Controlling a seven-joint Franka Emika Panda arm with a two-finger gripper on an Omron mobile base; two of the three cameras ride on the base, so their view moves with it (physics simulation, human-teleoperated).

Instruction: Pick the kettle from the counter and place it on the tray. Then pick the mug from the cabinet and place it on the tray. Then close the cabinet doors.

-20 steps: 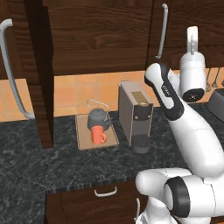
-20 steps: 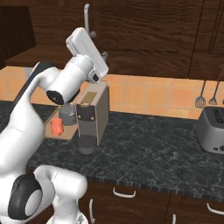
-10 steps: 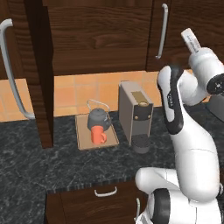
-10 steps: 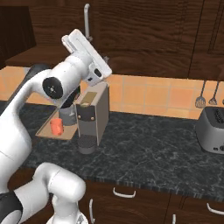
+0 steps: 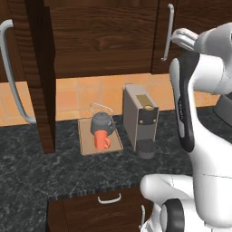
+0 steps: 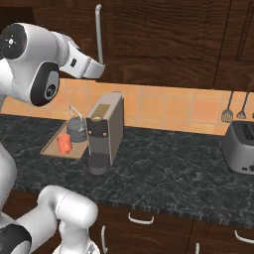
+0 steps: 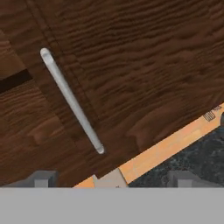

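Kettle (image 5: 101,122) and mug (image 5: 101,140) both sit on the tray (image 5: 86,145) on the tabletop (image 5: 54,172), mug at the kettle's 6 o'clock. Only the doors are left: the left door (image 5: 38,77) stands open. My arm is raised high, my end effector (image 6: 94,69) wide and empty, facing the right door's handle (image 7: 72,101).

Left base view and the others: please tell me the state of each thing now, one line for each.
kettle: upright, on the tray
mug: upright, on the tray
tray: flat on the counter
left cabinet door: open
right cabinet door: closed
gripper: open, holding nothing
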